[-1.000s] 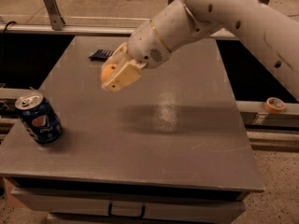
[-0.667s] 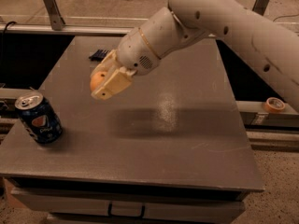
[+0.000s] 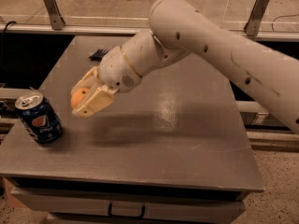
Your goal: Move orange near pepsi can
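The orange is a small round orange fruit held between the cream-coloured fingers of my gripper, a little above the grey table. The gripper is shut on it, left of the table's middle. The pepsi can is blue with a silver top and stands upright near the table's front left corner, a short way left of and below the gripper. My white arm reaches in from the upper right.
A flat dark packet lies near the table's far left. A metal rail with posts runs behind the table. Drawers sit under the table's front edge.
My gripper has carried the orange to the left and lower, closer to the pepsi can. The can has not moved.
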Tool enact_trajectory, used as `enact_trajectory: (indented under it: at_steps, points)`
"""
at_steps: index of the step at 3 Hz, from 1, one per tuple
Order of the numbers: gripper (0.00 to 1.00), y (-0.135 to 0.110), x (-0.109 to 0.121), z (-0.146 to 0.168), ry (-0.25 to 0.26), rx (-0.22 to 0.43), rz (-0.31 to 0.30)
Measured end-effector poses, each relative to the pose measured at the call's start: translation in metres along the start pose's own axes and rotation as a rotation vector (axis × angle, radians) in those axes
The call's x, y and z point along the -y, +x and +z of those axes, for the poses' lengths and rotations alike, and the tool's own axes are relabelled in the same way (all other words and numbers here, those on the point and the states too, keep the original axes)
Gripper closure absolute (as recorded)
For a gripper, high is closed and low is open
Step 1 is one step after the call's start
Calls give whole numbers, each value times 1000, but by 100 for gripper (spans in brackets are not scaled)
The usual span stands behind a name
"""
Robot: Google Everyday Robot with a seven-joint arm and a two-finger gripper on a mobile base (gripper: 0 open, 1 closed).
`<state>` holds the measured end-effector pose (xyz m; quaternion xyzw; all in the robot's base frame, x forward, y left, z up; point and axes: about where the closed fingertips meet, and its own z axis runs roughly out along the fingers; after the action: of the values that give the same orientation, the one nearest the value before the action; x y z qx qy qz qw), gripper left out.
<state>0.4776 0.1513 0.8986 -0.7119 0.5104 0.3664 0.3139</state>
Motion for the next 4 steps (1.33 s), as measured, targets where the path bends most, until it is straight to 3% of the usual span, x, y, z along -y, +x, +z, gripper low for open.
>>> enact_trajectory:
  at_steps: [1,2,4]
  points:
    - [100,2,-5,21,-11,30,-22]
    - [82,1,-9,39,-6,39,-11]
    - [36,4,-11,52,5,49,6]
